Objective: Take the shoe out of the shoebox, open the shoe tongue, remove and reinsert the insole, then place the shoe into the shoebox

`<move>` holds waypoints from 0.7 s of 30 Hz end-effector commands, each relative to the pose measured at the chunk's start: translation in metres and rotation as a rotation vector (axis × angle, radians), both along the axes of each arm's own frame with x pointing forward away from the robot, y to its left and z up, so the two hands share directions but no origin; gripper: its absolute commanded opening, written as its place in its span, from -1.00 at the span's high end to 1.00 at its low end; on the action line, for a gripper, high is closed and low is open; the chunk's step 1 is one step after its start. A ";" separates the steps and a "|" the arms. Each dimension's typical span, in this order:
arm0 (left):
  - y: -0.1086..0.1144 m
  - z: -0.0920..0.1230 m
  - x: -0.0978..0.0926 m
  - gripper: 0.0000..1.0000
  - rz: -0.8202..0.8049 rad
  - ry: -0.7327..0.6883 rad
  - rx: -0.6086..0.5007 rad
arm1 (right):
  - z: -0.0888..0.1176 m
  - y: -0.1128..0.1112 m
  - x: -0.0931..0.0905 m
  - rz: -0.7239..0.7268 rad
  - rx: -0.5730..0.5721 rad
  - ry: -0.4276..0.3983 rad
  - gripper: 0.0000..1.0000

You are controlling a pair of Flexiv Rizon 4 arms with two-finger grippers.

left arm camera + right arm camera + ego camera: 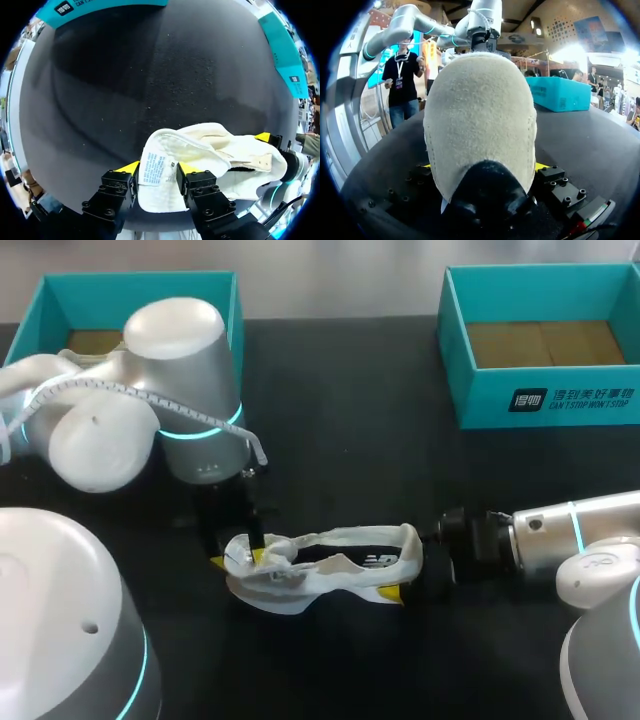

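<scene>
Our shoe (330,562) lies sideways across the table (340,420), heel clamped in our right gripper (408,568), tongue (156,172) pinched by our left gripper (240,558).

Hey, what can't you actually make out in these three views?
Insole: inside the shoe, partly covered by its upper in the head view, fully by its heel in the right wrist view.
Left shoebox interior: mostly behind the left arm, head view.
Right shoebox: far end cut off by the head view's edge.
Right pincer: nearly hidden by the shoe, right wrist view.
</scene>
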State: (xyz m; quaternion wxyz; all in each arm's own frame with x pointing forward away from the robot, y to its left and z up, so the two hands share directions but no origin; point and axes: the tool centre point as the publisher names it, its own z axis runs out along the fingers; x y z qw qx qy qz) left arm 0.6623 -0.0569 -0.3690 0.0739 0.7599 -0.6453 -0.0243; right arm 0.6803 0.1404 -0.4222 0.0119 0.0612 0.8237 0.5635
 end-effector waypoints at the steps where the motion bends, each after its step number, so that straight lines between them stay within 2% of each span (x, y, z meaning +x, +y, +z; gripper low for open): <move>1: 0.010 0.020 -0.007 0.18 -0.021 -0.021 -0.030 | 0.000 0.000 0.000 0.000 -0.004 0.001 1.00; 10: 0.003 0.040 -0.010 0.14 -0.084 -0.050 -0.032 | 0.000 0.000 0.000 0.000 -0.004 0.001 1.00; 21: -0.016 0.100 -0.011 0.18 -0.202 -0.125 -0.108 | 0.000 0.000 0.000 0.000 -0.004 0.001 1.00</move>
